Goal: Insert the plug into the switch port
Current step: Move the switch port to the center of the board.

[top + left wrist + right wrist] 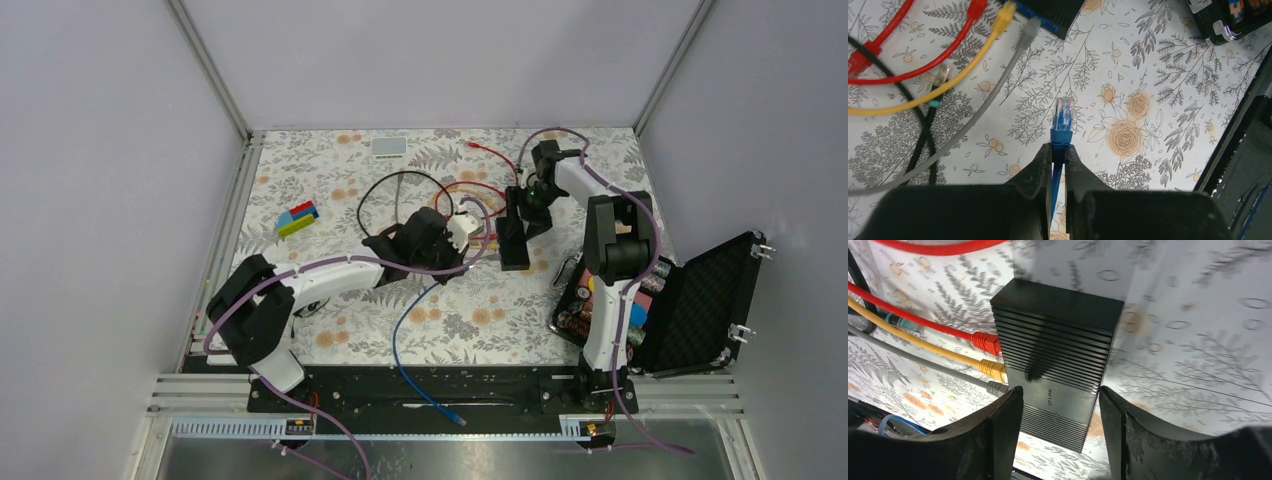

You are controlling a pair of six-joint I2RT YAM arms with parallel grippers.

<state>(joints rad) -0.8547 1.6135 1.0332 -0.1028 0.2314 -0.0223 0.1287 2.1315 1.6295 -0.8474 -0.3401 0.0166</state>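
Bright, even light leaves soft shadows; the tablecloth (1173,315) beyond and right of the switch (1058,340) smears into blur.

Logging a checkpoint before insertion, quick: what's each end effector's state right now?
Left end effector: closed on the blue plug.
Right end effector: open, jaws astride the black switch; contact cannot be told.

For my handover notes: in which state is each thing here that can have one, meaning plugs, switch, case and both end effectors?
blue plug: held, not inserted.
left end effector: shut on the blue plug.
switch: lying flat.
red plug: inserted.
yellow plug: inserted.
grey plug: inserted.
right end effector: open, fingers either side of the switch.
case: lid open.
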